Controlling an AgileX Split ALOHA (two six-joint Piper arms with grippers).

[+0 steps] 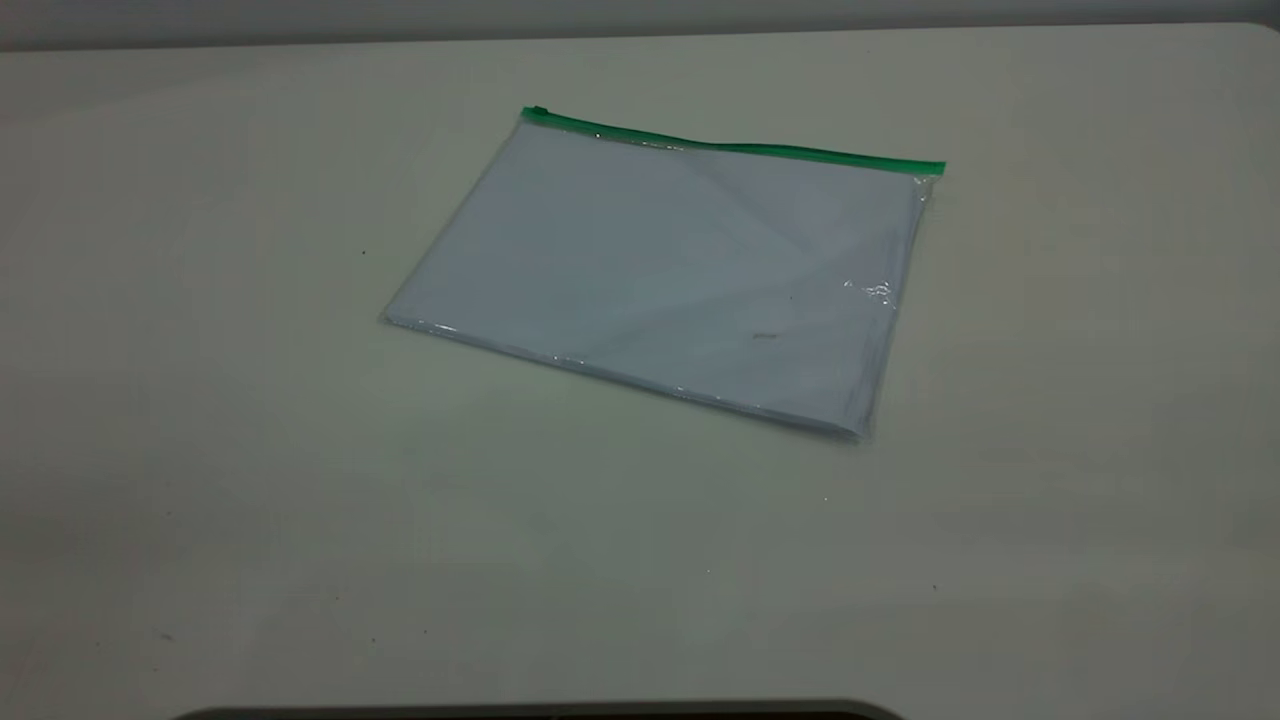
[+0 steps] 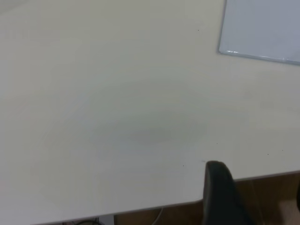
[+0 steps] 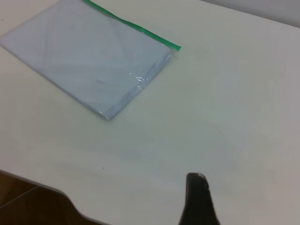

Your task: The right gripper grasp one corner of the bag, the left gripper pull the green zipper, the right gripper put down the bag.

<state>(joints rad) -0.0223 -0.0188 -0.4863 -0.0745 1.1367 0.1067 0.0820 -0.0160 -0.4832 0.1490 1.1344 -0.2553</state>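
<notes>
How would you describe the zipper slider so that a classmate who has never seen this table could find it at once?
Start at the pale table and find the clear bag of white sheets lying flat on it. Follow the green zipper along the bag's far edge to its left end. The slider is the small raised green tab there.

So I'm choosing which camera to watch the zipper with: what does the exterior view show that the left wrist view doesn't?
Only the exterior view shows the whole bag lying flat, with the green zipper along its far edge and the slider at that edge's left end. Only the left wrist view shows a finger of the left gripper near the table edge. Both show the table and the bag's near-left corner.
</notes>
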